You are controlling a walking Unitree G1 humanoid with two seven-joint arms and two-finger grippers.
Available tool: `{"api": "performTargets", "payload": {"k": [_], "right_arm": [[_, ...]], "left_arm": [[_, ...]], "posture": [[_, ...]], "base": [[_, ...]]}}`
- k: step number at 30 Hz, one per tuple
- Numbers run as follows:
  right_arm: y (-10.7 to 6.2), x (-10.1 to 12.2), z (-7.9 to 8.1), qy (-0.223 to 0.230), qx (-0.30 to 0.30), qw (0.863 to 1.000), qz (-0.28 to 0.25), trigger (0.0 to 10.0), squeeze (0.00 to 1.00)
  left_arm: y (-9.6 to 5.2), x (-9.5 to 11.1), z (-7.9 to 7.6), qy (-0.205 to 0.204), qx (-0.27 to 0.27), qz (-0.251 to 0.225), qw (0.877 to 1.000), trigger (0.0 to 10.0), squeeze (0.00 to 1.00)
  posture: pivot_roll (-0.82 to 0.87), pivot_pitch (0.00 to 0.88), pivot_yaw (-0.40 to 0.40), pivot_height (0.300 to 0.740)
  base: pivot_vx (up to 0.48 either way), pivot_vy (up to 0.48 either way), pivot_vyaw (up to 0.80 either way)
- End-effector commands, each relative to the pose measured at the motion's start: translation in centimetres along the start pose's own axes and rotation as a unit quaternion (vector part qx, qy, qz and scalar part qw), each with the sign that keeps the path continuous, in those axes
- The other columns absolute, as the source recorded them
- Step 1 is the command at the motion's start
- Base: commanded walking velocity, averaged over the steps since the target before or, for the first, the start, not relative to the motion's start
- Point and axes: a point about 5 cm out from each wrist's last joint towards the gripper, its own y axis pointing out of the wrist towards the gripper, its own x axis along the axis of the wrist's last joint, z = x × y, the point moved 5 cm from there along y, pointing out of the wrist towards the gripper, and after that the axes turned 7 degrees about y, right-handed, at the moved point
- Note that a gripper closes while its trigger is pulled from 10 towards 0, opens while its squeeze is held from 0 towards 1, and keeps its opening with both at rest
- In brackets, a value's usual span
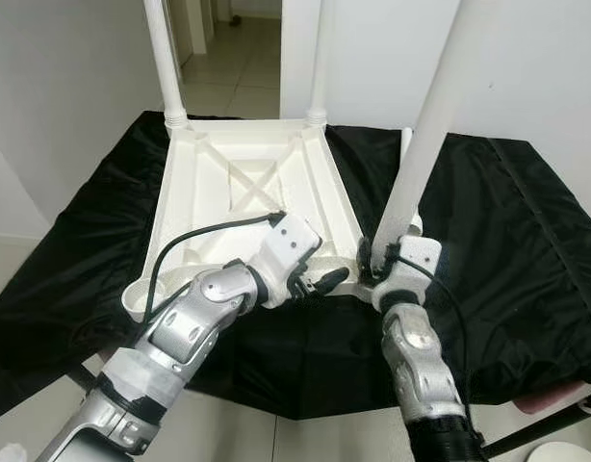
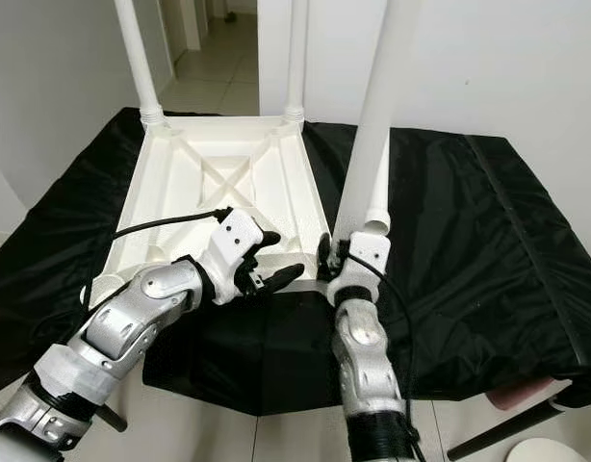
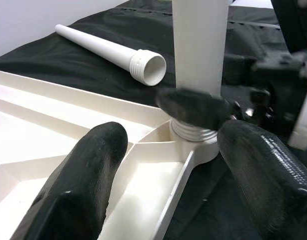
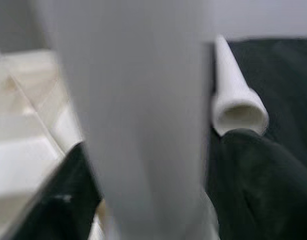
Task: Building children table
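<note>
The white children's table top (image 1: 243,183) lies upside down on the black cloth (image 1: 507,221) that covers the bench, ribbed underside facing up. Two legs (image 1: 163,58) stand in the far corner sockets already. And here's the action: a third leg (image 1: 425,125) stands upright in the near corner socket (image 3: 196,137) on the robot's right, its threaded collar sitting at the socket's mouth and looking not fully home yet.

The right end effector (image 1: 380,272) is closed around that leg just above the socket, one black finger on each side of the white tube in its wrist view. The left end effector (image 2: 276,274) hovers just beside the same corner, fingers (image 3: 81,185) spread wide, holding nothing, framing the socket from the table side.

A fourth leg (image 3: 111,50) lies loose on the cloth beyond that corner, open threaded end showing, waiting its turn.

Now, how to do this well, I'd say: that leg stands about as straight as the two standing legs, so it wants keeping that way during any more turning, or the threads may cross. The left end effector looks well placed to steady the table's rim so the top doesn't spin along with the leg. Twist in short grips, low on the tube, until the collar sits flush. Then the loose leg, and the near left corner (image 1: 141,289) remains.
</note>
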Motion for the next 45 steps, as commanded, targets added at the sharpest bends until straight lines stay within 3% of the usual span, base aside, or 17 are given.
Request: {"api": "performTargets", "payload": {"k": [1, 4, 5, 9, 12, 15, 16, 18, 33, 45], "right_arm": [[-0.1, 0.1, 0.5, -0.004, 0.019, 1.000, 0.000, 10.0, 1.00], [0.0, 0.5, 0.6, -0.012, 0.046, 0.999, -0.003, 10.0, 0.96], [0.0, 0.8, 0.7, -0.009, 0.068, 0.998, -0.004, 10.0, 0.00], [-0.1, 1.3, 0.7, -0.016, 0.103, 0.995, -0.003, 10.0, 0.00], [-0.6, 1.6, 0.8, -0.049, 0.160, 0.986, 0.003, 10.0, 0.00], [-0.7, 1.6, 0.9, -0.062, 0.176, 0.982, 0.004, 10.0, 0.00], [-1.1, 1.2, 1.0, -0.087, 0.229, 0.969, 0.024, 10.0, 0.00], [-1.5, 0.7, 1.0, -0.101, 0.266, 0.958, 0.042, 10.0, 0.00], [0.5, 0.4, -0.6, -0.143, 0.296, 0.942, 0.063, 10.0, 0.00], [2.0, 0.1, 0.5, -0.167, 0.334, 0.925, 0.067, 10.0, 0.00]], "left_arm": [[-0.2, -0.2, -0.5, 0.003, -0.026, 0.001, 1.000, 10.0, 0.00], [-0.3, -0.3, -0.8, 0.000, -0.029, 0.001, 1.000, 10.0, 0.00], [-0.5, -0.4, -1.0, -0.001, -0.031, 0.002, 1.000, 10.0, 0.00], [-0.7, -0.6, -1.3, 0.000, -0.035, 0.004, 0.999, 10.0, 0.00], [-1.0, -0.9, -1.7, -0.001, -0.048, 0.007, 0.999, 10.0, 0.00], [-1.1, -0.9, -1.7, 0.002, -0.050, 0.008, 0.999, 10.0, 0.00], [-1.2, -1.0, -1.7, 0.006, -0.057, 0.008, 0.998, 10.0, 0.00], [-1.3, -1.0, -1.7, 0.010, -0.066, 0.008, 0.998, 10.0, 0.00], [-2.2, -1.6, -2.4, -0.005, -0.090, 0.020, 0.996, 10.0, 0.00], [-2.2, -1.5, -2.5, -0.007, -0.090, 0.019, 0.996, 10.0, 0.00]], "posture": [[-0.03, 0.000, 0.002, 0.740], [-0.02, 0.000, -0.001, 0.740], [-0.02, 0.000, -0.001, 0.740], [-0.02, 0.000, -0.001, 0.740], [-0.02, 0.000, -0.006, 0.740], [-0.02, 0.000, -0.006, 0.740], [-0.01, 0.000, -0.007, 0.740], [0.00, 0.000, -0.006, 0.740], [0.01, 0.000, 0.000, 0.740], [0.02, 0.000, -0.007, 0.740]], "base": [[0.000, 0.000, 0.00], [0.000, 0.000, 0.00], [0.000, 0.000, 0.00], [0.000, 0.000, 0.00], [0.000, 0.000, 0.00], [0.000, 0.000, 0.00], [0.000, 0.000, 0.00], [0.000, 0.000, 0.00], [0.000, 0.000, 0.00], [0.000, 0.000, 0.00]]}}
